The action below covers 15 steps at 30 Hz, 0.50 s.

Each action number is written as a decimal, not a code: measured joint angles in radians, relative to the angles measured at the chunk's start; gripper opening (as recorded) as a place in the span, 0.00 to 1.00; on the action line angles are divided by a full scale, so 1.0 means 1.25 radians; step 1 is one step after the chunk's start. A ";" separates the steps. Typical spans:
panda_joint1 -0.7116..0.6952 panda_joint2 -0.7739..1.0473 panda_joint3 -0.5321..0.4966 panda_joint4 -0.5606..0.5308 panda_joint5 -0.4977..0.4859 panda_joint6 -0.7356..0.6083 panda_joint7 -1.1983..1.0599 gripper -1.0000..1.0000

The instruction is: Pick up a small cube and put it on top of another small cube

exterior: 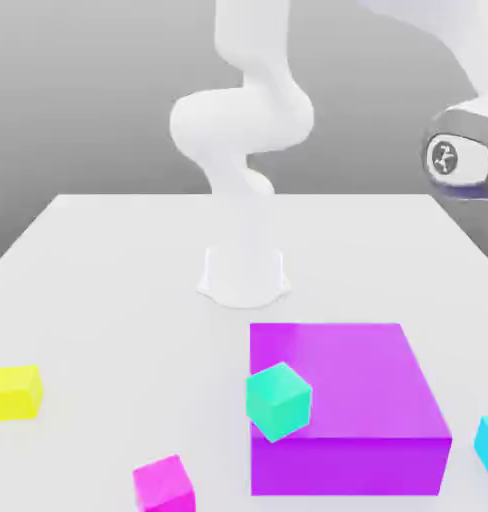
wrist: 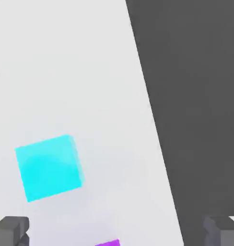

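Pincer (wrist: 117, 231) is apart, above the desk (exterior: 118, 300). Near it, cyan cube (wrist: 49, 168) lies on the desk. Purple block (exterior: 343, 380) stands between this cube and magenta cube (exterior: 164, 485); teal cube (exterior: 279, 401) is at the block. Yellow cube (exterior: 17, 392) is well apart.

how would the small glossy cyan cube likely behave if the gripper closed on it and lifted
The small glossy cyan cube would probably stay stiff, as its edges look straight and its faces flat. It seems unlikely to roll, since it sits squarely on a flat face on the pale table. Its smooth, shiny sides might let it slip a little if gripped off-centre.
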 joint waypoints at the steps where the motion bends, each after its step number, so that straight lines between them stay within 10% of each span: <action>1: 0.010 0.029 0.004 0.001 -0.016 0.008 -0.013 0.50; 6: 0.045 0.175 -0.019 0.025 -0.064 0.104 -0.008 0.50; 7: 0.048 0.190 -0.023 0.028 -0.067 0.116 -0.005 0.00; 15: 0.044 0.167 -0.017 0.023 -0.062 0.096 -0.010 0.00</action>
